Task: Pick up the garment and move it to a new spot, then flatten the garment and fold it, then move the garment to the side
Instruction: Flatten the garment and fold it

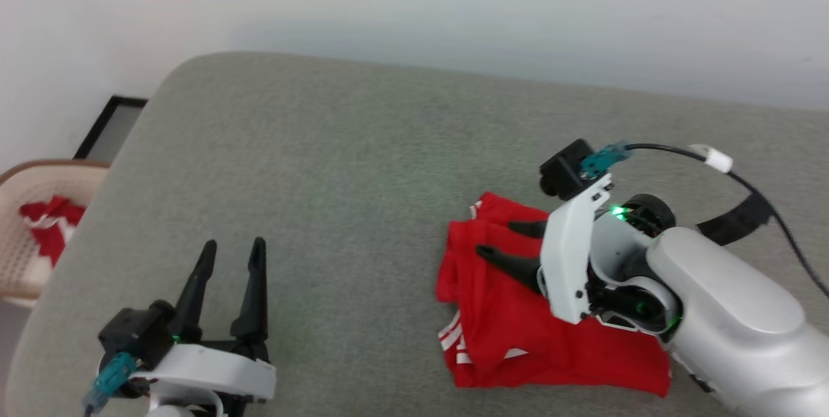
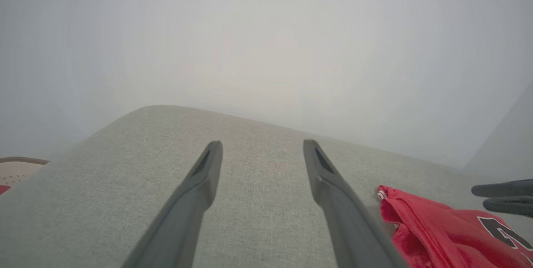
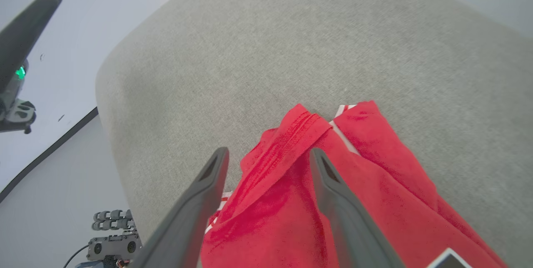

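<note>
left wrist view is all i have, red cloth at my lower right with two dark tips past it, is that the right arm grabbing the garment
Observer: Those tips belong to the right gripper. Its fingers are open over the garment, and the right wrist view shows a raised fold between them. They are not closed on it.
Operator: is it spread out or bunched
Observer: The head view shows a compact, rumpled, folded bundle on the right part of the grey cushion, with striped trim at its near left edge.
Operator: and the pale thing at my far left
Observer: That is a beige basket beside the cushion, holding a red-and-white cloth bundle.
</note>
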Tool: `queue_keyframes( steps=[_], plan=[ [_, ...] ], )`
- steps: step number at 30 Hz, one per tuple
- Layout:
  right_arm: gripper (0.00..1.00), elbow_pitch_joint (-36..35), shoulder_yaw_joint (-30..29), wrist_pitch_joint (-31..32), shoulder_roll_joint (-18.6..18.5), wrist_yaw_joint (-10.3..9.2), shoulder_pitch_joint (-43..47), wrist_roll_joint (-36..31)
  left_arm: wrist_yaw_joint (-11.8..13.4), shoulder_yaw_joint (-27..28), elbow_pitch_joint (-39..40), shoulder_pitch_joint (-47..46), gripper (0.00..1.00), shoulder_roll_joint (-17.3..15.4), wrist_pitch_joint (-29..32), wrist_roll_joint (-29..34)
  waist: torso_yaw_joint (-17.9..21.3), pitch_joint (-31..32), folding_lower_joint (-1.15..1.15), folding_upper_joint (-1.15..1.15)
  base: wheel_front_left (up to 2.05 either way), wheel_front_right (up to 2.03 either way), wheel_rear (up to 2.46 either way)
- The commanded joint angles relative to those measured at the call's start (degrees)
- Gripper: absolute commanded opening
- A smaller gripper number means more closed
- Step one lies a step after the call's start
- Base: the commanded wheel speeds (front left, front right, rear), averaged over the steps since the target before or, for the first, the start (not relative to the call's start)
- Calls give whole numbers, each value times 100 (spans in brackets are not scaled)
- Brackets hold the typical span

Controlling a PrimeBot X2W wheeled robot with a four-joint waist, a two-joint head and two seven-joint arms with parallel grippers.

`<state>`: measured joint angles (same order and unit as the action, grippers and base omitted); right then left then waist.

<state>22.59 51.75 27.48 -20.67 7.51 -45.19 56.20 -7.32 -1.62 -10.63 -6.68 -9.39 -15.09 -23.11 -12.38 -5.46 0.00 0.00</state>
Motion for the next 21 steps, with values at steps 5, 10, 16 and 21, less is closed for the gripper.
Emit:
queue_keyframes(
  steps=[5,10,16,21],
  plan=[
    [100,-187,-49,-579,-331,-5,99,-45,-16,87,41,169,100,-128,-3,26,493,262,0,0,0,0,0],
    [100,-246,-263,-1287,-555,-5,298,32,-16,157,110,279,100,-161,-3,24,772,363,0,0,0,0,0],
    [100,-195,-532,-2384,-934,-5,659,-77,-16,274,178,473,100,-242,-3,41,1112,492,0,0,0,0,0],
    [100,-105,-675,-3120,-1205,-5,957,-258,-5,405,216,684,100,-299,-3,86,1363,579,0,0,0,0,0]
  ],
)
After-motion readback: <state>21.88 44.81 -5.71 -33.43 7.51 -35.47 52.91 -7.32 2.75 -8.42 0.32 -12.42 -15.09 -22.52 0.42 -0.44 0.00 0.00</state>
